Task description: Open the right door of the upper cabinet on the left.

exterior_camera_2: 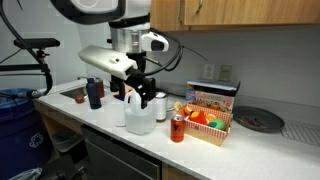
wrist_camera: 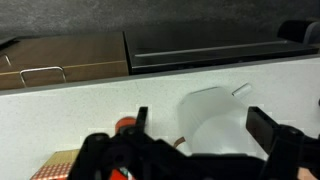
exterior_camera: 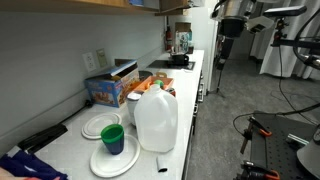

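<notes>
Field notes, remote station

- Upper cabinet (exterior_camera_2: 240,10): only the bottom strip of its wooden doors shows in an exterior view; the top edge cuts off the rest. Two handles are visible near a door seam. I cannot tell which door is the right one, and the doors I see look closed. The cabinet hangs above the counter, higher than the arm's hand.
- Gripper (wrist_camera: 200,130): in the wrist view the two dark fingers (wrist_camera: 140,120) stand wide apart with nothing between them, so it is released. It hangs over the counter with the jug (wrist_camera: 210,108) below it. The fingertips point up and are inside the frame.
- In an exterior view the arm (exterior_camera_2: 125,62) covers part of the jug and whatever is behind it.
- Far end of the counter: dark things (exterior_camera: 180,45), too small to name.

Counts
- one white plastic jug
- one red can (exterior_camera_2: 177,128), just beside the jug
- one open box (exterior_camera_2: 210,115) of colourful packets
- two white plates (exterior_camera: 100,125); the nearer one carries one green cup (exterior_camera: 112,138)
- one dark round dish (exterior_camera_2: 260,120), well apart from the jug
- one dark blue cup (exterior_camera_2: 95,93)

Surface and room
- Long white counter (exterior_camera_2: 262,143) against a pale wall with one outlet (exterior_camera_2: 210,71)
- Below the counter, the wrist view shows a brown drawer front (wrist_camera: 70,55) with a metal pull, next to a dark panel (wrist_camera: 200,45)
- Blue bin (exterior_camera_2: 15,110) at the counter's end
</notes>
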Controlling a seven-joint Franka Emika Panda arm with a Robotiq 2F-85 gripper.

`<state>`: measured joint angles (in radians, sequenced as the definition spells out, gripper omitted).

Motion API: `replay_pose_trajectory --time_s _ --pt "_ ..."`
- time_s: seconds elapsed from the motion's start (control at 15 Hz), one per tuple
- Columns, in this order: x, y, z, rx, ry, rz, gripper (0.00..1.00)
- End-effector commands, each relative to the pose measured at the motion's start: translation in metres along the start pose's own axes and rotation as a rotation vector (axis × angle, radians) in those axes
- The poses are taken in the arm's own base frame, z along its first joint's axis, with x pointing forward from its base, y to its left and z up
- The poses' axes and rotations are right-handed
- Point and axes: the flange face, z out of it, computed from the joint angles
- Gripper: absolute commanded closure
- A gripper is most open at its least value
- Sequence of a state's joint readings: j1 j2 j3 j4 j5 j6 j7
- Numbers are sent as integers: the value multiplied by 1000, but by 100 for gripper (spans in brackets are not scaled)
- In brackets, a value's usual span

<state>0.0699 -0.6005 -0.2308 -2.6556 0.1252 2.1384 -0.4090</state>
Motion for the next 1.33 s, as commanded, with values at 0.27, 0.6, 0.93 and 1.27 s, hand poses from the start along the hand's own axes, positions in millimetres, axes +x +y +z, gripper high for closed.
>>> replay_pose_trajectory --time_s 0.27,0.6,0.93,1.27 --pt "-18 11 -41 -72 -29 -38 0" --pt "-13 9 -81 -143 27 -77 0" --pt "16 -4 -104 -175 135 -106 0" --pt "25 7 -122 -212 195 -80 0"
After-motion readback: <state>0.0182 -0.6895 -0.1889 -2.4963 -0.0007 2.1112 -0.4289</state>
